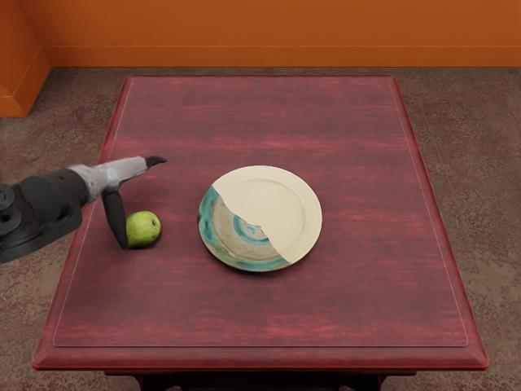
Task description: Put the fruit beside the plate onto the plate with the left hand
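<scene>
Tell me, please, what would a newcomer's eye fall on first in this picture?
Probably the cream and teal plate at the middle of the dark red table. Next comes the small green fruit just left of the plate. The left hand comes in from the left edge with its fingers spread, one pointing down right beside the fruit.

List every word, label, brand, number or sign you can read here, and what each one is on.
None: no text, number or sign can be read anywhere. The plate bears only teal and cream glaze, the green fruit shows no sticker, and the left hand and red table carry no markings.
</scene>
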`<state>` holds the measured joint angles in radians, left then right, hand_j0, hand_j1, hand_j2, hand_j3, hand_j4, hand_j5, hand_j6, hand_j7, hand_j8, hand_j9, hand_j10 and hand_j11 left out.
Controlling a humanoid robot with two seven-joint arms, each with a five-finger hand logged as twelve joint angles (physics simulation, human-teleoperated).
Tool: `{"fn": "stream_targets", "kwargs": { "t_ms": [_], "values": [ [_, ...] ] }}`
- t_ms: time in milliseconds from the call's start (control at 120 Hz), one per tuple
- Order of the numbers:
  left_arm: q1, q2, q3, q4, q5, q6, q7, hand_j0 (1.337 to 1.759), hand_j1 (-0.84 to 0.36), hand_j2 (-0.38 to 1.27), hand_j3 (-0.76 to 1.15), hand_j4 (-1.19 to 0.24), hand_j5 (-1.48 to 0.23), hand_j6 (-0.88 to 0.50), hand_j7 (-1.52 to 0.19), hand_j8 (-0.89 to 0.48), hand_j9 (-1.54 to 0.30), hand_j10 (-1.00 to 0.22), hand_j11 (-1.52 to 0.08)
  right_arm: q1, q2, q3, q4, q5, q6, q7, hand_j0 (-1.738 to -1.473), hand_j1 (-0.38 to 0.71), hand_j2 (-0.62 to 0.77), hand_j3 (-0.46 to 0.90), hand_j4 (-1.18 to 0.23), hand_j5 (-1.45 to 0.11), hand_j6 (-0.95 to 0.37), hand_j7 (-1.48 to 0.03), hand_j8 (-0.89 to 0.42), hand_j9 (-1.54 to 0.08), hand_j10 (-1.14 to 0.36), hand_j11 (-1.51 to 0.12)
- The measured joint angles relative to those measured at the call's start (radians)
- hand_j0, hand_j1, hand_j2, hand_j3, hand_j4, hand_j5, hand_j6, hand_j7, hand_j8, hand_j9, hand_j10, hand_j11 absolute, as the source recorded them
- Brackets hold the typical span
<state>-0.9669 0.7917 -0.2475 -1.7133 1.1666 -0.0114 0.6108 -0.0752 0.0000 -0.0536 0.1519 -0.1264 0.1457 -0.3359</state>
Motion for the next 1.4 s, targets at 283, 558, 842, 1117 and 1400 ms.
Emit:
{"fn": "stream_targets", "kwargs": {
  "t_ms": [283, 558, 842, 1117, 1400],
  "values": [
    [-0.001, -0.035, 0.059, -0.027, 0.039, 0.026, 0.000, 1.658, 0.33, 0.01, 0.00, -0.02, -0.03, -0.03, -0.03, -0.03, -0.03, -0.02, -0.03, 0.000, 0.000, 0.000, 0.000, 0.000, 0.000, 0.000, -1.658, -0.35, 0.00, 0.00, 0.00, 0.00, 0.00, 0.00, 0.00, 0.00, 0.00, 0.00],
    [0.002, -0.029, 0.093, -0.025, 0.095, 0.032, 0.000, 1.658, 0.29, 0.01, 0.00, -0.06, -0.07, -0.06, -0.07, -0.06, -0.07, -0.06, -0.07, 0.000, 0.000, -0.001, 0.000, 0.000, 0.000, 0.000, -1.658, -0.35, 0.00, 0.00, 0.00, 0.00, 0.00, 0.00, 0.00, 0.00, 0.00, 0.00],
    [0.001, -0.029, 0.117, -0.029, 0.137, 0.057, 0.000, 1.658, 0.16, 0.04, 0.00, -0.16, -0.21, -0.17, -0.21, -0.17, -0.21, -0.16, -0.21, 0.000, 0.000, -0.001, -0.001, 0.000, 0.000, 0.000, -1.658, -0.35, 0.00, 0.00, 0.00, 0.00, 0.00, 0.00, 0.00, 0.00, 0.00, 0.00],
    [0.022, -0.040, 0.174, -0.035, 0.222, 0.174, 0.000, 1.658, 0.09, 0.05, 0.00, -0.22, -0.28, -0.22, -0.28, -0.22, -0.28, -0.22, -0.28, 0.000, 0.000, -0.002, -0.001, 0.000, 0.000, 0.000, -1.658, -0.35, 0.00, 0.00, 0.00, 0.00, 0.00, 0.00, 0.00, 0.00, 0.00, 0.00],
    [0.055, -0.043, 0.195, -0.036, 0.253, 0.200, 0.000, 1.658, 0.05, 0.05, 0.00, -0.26, -0.33, -0.26, -0.33, -0.26, -0.33, -0.25, -0.33, 0.000, 0.000, 0.000, -0.002, -0.001, 0.000, 0.000, -1.658, -0.35, 0.00, 0.00, 0.00, 0.00, 0.00, 0.00, 0.00, 0.00, 0.00, 0.00]
  ]
}}
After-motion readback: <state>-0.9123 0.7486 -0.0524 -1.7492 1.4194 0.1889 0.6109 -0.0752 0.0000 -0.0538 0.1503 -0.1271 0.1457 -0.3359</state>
